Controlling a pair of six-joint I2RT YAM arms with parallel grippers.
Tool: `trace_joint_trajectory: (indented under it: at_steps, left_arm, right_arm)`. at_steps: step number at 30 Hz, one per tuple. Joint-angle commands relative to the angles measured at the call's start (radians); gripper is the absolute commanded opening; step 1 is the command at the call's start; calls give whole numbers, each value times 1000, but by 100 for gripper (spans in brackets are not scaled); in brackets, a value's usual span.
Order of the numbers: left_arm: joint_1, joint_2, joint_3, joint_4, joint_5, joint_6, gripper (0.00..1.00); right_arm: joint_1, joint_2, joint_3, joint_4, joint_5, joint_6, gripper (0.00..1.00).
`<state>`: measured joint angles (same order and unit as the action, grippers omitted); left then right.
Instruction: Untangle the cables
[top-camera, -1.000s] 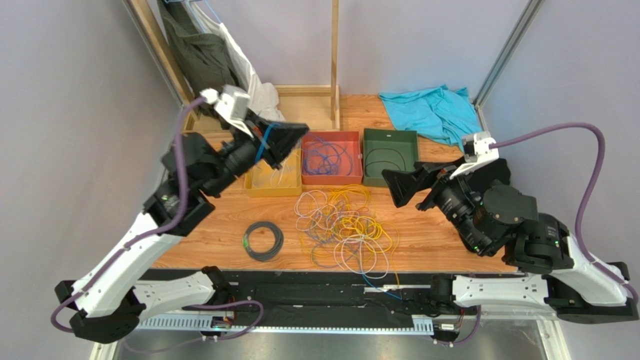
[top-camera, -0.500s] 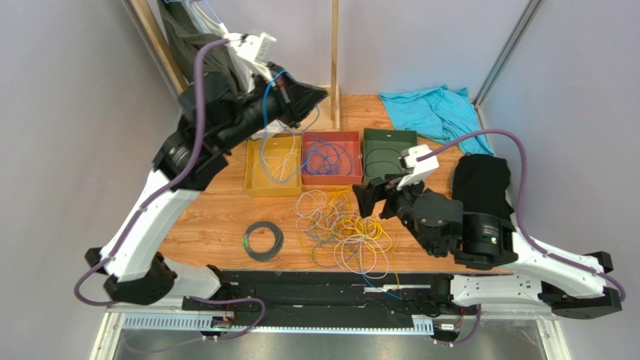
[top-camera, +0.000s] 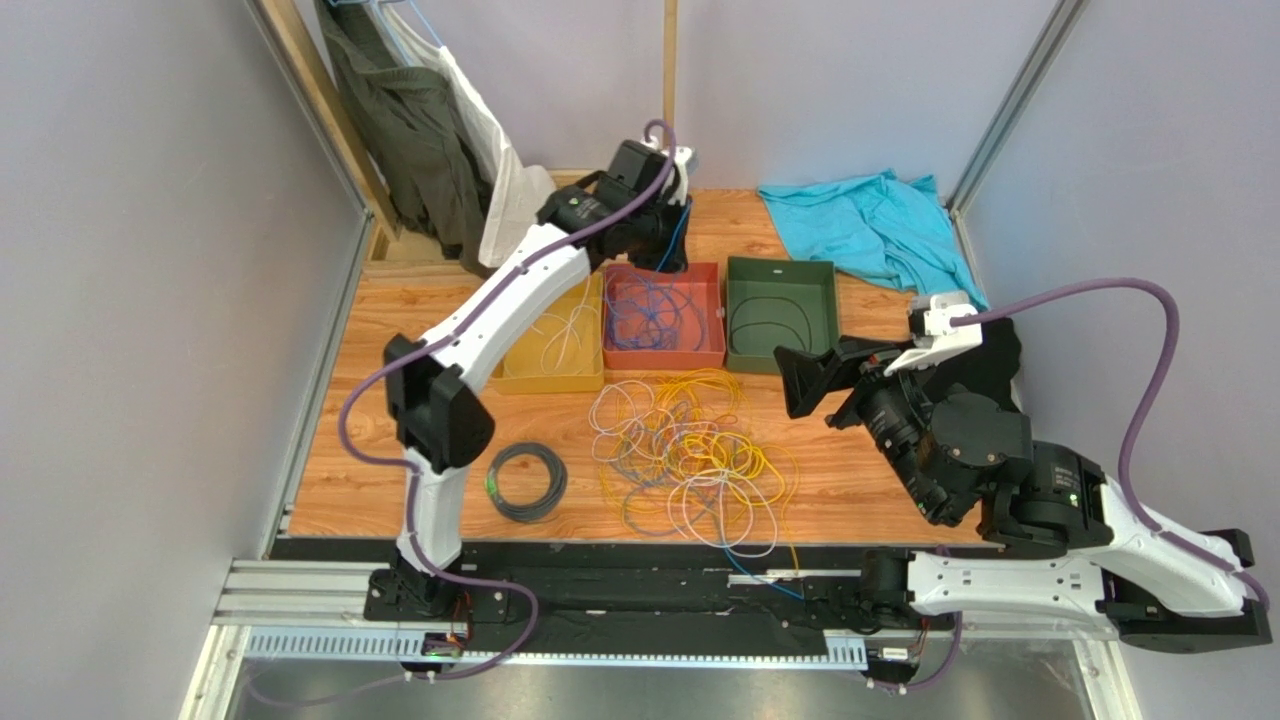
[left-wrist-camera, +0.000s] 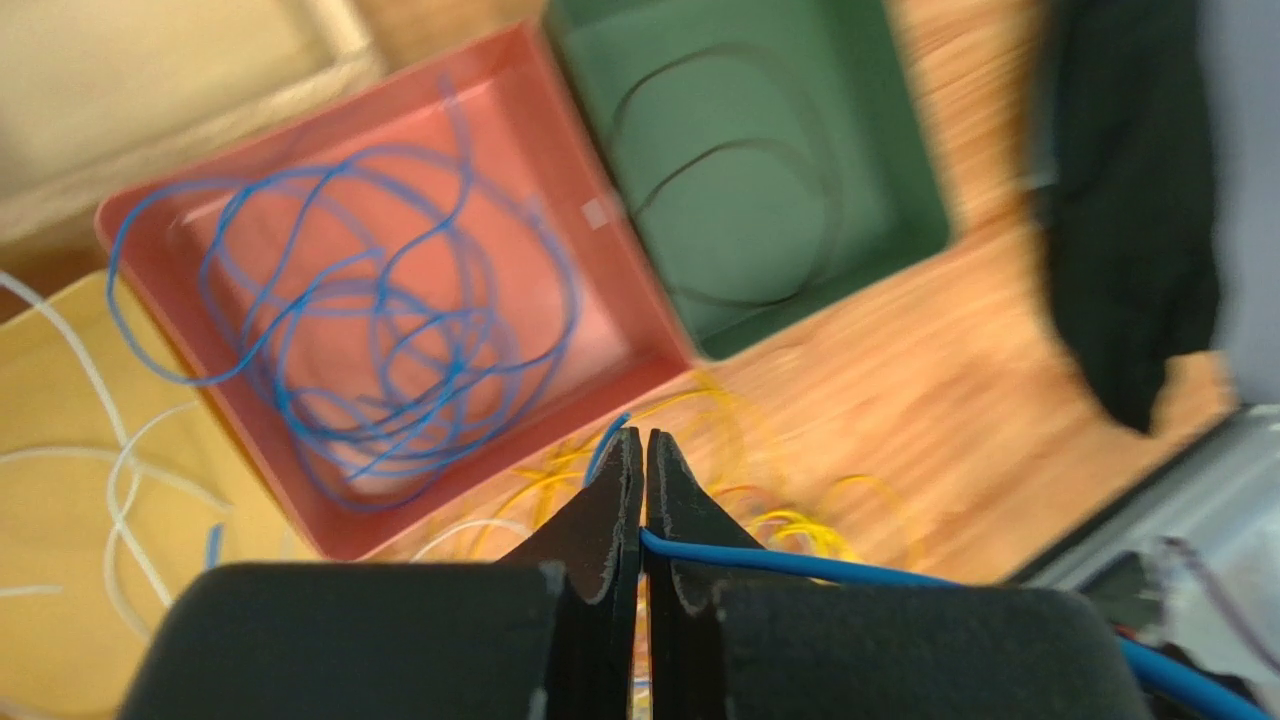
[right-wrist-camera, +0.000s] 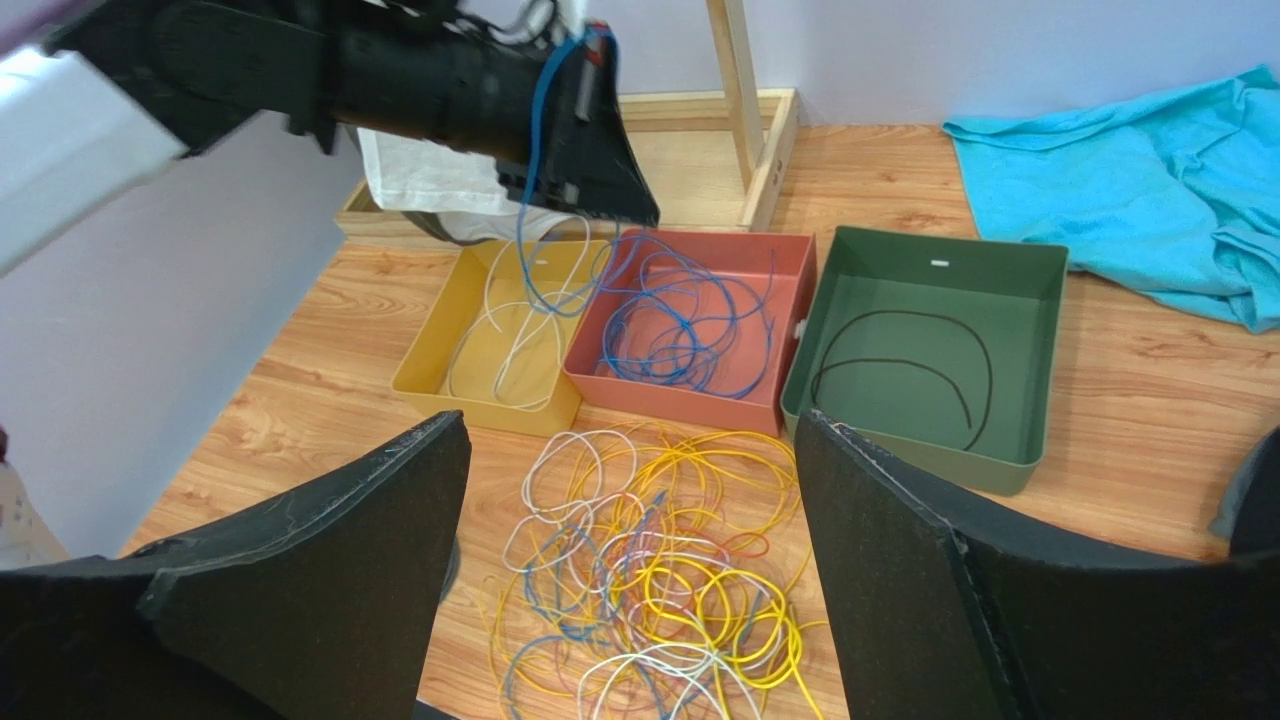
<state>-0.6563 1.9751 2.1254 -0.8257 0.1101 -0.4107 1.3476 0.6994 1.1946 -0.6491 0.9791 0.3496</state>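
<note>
A tangle of yellow, white, blue and red cables (top-camera: 691, 458) lies on the wooden table; it also shows in the right wrist view (right-wrist-camera: 661, 585). My left gripper (top-camera: 661, 240) is raised over the back of the red tray (top-camera: 706, 357), shut on a blue cable (left-wrist-camera: 781, 558) that hangs down toward the tray. Its jaws (left-wrist-camera: 643, 450) stand closed. From the right wrist view, the left gripper (right-wrist-camera: 624, 188) trails the blue cable (right-wrist-camera: 529, 195). My right gripper (top-camera: 804, 383) is open and empty, held above the table right of the tangle (right-wrist-camera: 631, 435).
Three trays stand in a row behind the tangle: yellow (top-camera: 511, 375) with white cable, red with blue cables, green (top-camera: 778, 360) with a black cable. A black coil (top-camera: 526, 480) lies front left. A teal cloth (top-camera: 872, 218) lies back right. A wooden post (top-camera: 670, 120) stands behind.
My left arm has swung from the back left over the yellow tray to the right, above the red tray, carrying the blue cable. My right gripper has drawn back right from the tangle.
</note>
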Motion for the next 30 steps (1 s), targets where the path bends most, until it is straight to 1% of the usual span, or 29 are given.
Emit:
trace_joint_trajectory:
  at_steps: [1, 6, 11, 12, 14, 15, 17, 18, 20, 21, 22, 23, 24, 27, 30]
  left_arm:
    - [21, 99, 116, -127, -137, 105, 0]
    - [47, 181, 146, -141, -223, 145, 0]
    - [52, 225, 154, -138, -286, 188, 0]
    - [53, 234, 157, -136, -286, 190, 7]
    - [53, 240, 162, -128, -271, 184, 16]
    - [52, 240, 162, -128, -267, 181, 27]
    - [53, 238, 160, -121, -265, 173, 39]
    - [53, 232, 162, -116, -268, 173, 48]
    - [52, 225, 168, -112, -277, 174, 55]
    - [53, 216, 171, -107, -279, 180, 85]
    - [53, 212, 176, -104, -285, 184, 86]
    - [52, 209, 177, -102, -299, 188, 95]
    - [53, 206, 177, -99, -308, 194, 99]
    - [52, 214, 177, -99, -345, 226, 99]
    - [55, 223, 174, -105, -363, 225, 99]
  right_arm:
    - [-5, 3, -1, 2, 38, -43, 84]
    - [-30, 17, -9, 0, 32, -66, 84]
    - [-67, 44, -27, 2, -14, -66, 85]
    - [-71, 49, -27, 0, -19, -67, 85]
    - [-84, 61, -24, 2, -34, -66, 85]
    - [-88, 66, -24, 0, -40, -64, 85]
    - [-103, 77, -23, 2, -55, -60, 85]
    - [-110, 80, -21, 2, -62, -57, 85]
    - [-123, 91, -21, 3, -83, -49, 85]
    - [-134, 98, -21, 2, -89, -46, 85]
    - [-140, 98, -23, 3, -98, -43, 85]
    - [-145, 104, -23, 3, -114, -40, 85]
    - [-149, 110, -21, 3, -120, -38, 85]
    - [-171, 124, -21, 2, -140, -35, 85]
    - [-183, 129, -23, 3, -154, -32, 85]
